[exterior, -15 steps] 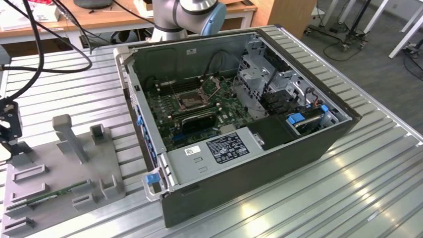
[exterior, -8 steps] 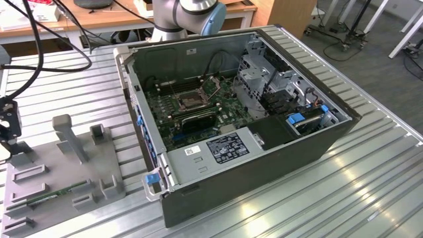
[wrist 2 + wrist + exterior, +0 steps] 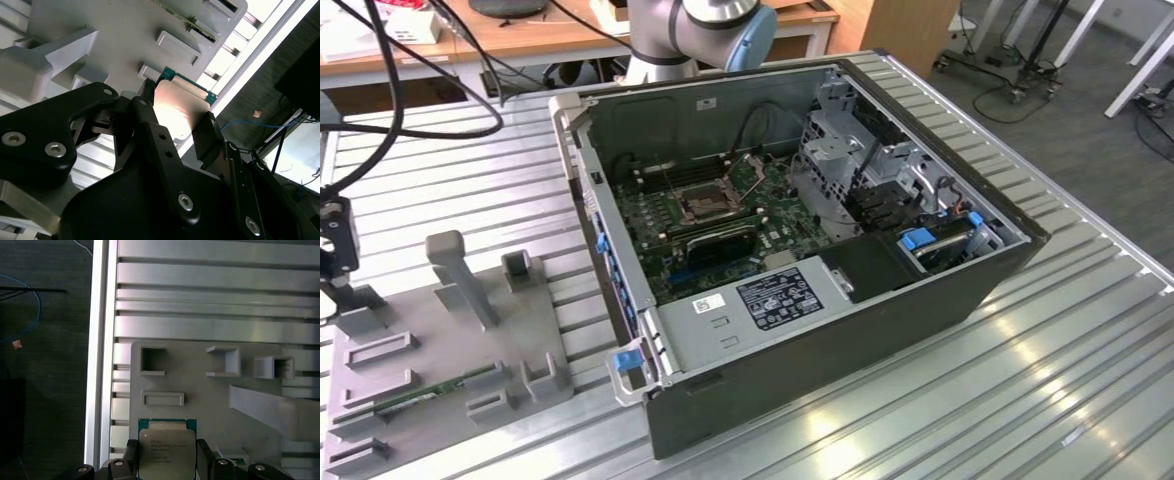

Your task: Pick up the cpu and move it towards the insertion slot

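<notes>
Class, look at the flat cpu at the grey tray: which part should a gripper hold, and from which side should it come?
Hold the cpu by two opposite thin edges, coming from above its broad top face. It is a flat square plate, face up over the grey tray, so only the edges offer purchase. The gripper has one finger against each.

Location: you are at a robotics lab bench. Slotted aluminium table (image 3: 1067, 330), opened computer case (image 3: 961, 290) lying on it beside a grey fixture tray (image 3: 454, 350), robot arm (image 3: 680, 30) at the far edge. Wooden desk (image 3: 520, 40), hanging cables (image 3: 387, 90) and wheeled stands (image 3: 1014, 80) surround it.
</notes>
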Controlling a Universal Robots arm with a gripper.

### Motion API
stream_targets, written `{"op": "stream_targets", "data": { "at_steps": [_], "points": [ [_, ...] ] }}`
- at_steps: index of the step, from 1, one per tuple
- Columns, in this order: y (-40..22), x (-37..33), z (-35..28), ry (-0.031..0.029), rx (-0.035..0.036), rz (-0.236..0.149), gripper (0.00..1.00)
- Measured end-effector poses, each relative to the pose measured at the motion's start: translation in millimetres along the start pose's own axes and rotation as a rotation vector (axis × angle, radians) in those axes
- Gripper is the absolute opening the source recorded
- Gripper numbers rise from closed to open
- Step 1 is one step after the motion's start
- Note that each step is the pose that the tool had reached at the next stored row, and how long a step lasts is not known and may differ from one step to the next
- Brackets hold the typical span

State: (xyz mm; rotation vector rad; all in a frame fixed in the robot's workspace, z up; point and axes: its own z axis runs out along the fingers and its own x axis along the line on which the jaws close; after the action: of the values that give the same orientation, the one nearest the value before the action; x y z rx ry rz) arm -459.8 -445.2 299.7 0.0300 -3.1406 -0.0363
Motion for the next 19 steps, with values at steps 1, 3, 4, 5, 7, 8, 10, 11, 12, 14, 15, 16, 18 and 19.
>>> {"op": "stream_targets", "data": {
  "at_steps": [1, 3, 4, 5, 7, 8, 10, 11, 12, 14, 15, 16, 18, 19],
  "points": [
    [0.0, 0.0, -0.8, 0.0001, 0.0000, 0.000, 0.55],
    [0.1, 0.0, -2.4, 0.0001, 0.0001, 0.000, 0.55],
    [0.1, 0.0, -3.3, 0.0001, 0.0000, 0.000, 0.55],
    [0.1, 0.0, -4.0, 0.0000, 0.0000, 0.000, 0.55],
    [0.1, 0.0, -5.8, 0.0000, 0.0000, 0.000, 0.55],
    [0.2, 0.0, -6.8, 0.0000, 0.0000, 0.000, 0.55],
    [0.2, 0.0, -8.8, 0.0001, 0.0000, 0.000, 0.55],
    [0.2, 0.0, -9.9, 0.0001, 0.0000, 0.000, 0.55],
    [0.3, 0.0, -10.9, 0.0000, 0.0000, 0.000, 0.55],
    [0.3, 0.0, -13.1, 0.0001, 0.0000, 0.000, 0.55],
    [0.3, 0.0, -14.3, 0.0001, 0.0000, 0.000, 0.55],
    [0.4, 0.0, -15.6, 0.0002, 0.0001, 0.000, 0.55],
    [0.4, 0.0, -17.9, 0.0001, 0.0000, 0.000, 0.55],
    [0.4, 0.0, -19.0, 0.0000, 0.0000, 0.000, 0.55]
  ]
}}
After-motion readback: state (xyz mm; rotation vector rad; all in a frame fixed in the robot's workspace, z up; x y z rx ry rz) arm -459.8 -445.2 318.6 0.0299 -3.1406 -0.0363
